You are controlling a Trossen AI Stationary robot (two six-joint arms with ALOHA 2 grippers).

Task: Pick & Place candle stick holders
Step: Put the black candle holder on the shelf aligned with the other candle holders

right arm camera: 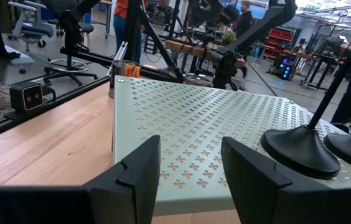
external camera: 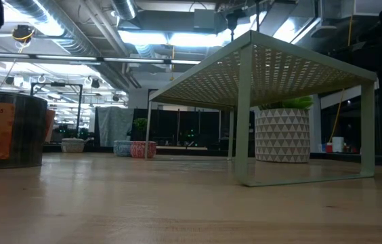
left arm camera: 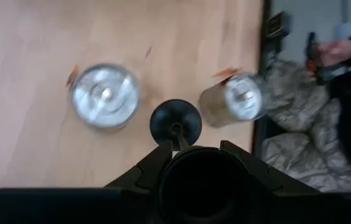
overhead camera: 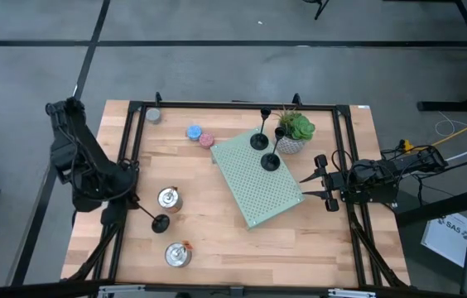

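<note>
Near edge of the counter (overhead camera: pixel 217 257): the left pincer (overhead camera: pixel 138 204) is clamped narrow on the thin stem of one black candle stick holder (overhead camera: pixel 161 222), carried between two silver tins (overhead camera: pixel 169 199). From the wrist its round base (left arm camera: pixel 175 121) faces the camera, the stem mostly hidden by the fingers (left arm camera: pixel 154 167). Whether that base touches the wood, hard to tell. Mid-counter, a pale green perforated rack (overhead camera: pixel 257 178) carries the other two holders (overhead camera: pixel 270 161), close together. The right pincer (overhead camera: pixel 320 185) waits beside the rack's edge, fingers (right arm camera: pixel 135 168) partly open, nothing between them. Behind stands a potted plant (overhead camera: pixel 293 132), partly overlapping one holder; blue and pink candles (overhead camera: pixel 200 136) lie farther left
</note>
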